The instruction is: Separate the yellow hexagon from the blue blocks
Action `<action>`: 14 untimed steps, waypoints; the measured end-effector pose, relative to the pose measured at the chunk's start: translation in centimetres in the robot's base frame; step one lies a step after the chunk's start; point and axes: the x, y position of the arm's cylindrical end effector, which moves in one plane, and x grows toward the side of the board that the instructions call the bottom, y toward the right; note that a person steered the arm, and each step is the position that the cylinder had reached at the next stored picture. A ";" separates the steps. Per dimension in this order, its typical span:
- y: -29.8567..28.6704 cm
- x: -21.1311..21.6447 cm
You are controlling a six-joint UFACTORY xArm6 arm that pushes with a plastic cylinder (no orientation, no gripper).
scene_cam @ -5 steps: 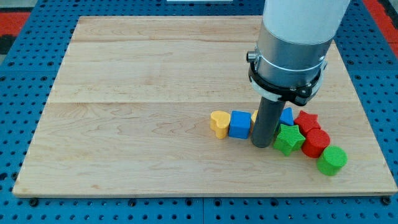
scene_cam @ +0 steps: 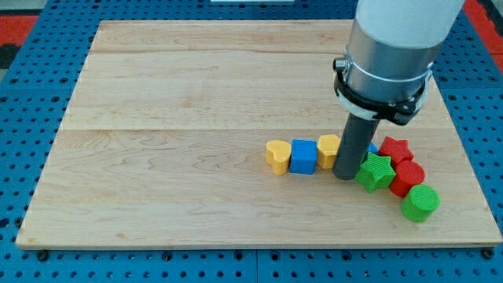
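The yellow hexagon [scene_cam: 328, 148] lies in a row of blocks near the view's bottom right, with a blue cube [scene_cam: 302, 156] touching its left side. A second blue block [scene_cam: 371, 148] is mostly hidden behind the rod, right of the hexagon. My tip [scene_cam: 345, 176] rests on the board just right of and slightly below the yellow hexagon, between it and the green star [scene_cam: 374, 172].
A yellow heart [scene_cam: 276, 156] sits left of the blue cube. A red star [scene_cam: 396, 148], a red cylinder [scene_cam: 406, 178] and a green cylinder [scene_cam: 420, 203] crowd the right side, near the wooden board's [scene_cam: 196, 118] right edge.
My tip has moved right by about a block's width, uncovering the yellow hexagon. The green star and red blocks have shifted slightly to the right.
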 end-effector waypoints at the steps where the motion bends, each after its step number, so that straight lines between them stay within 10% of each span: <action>1: 0.0 -0.3; 14: -7.5 -5.2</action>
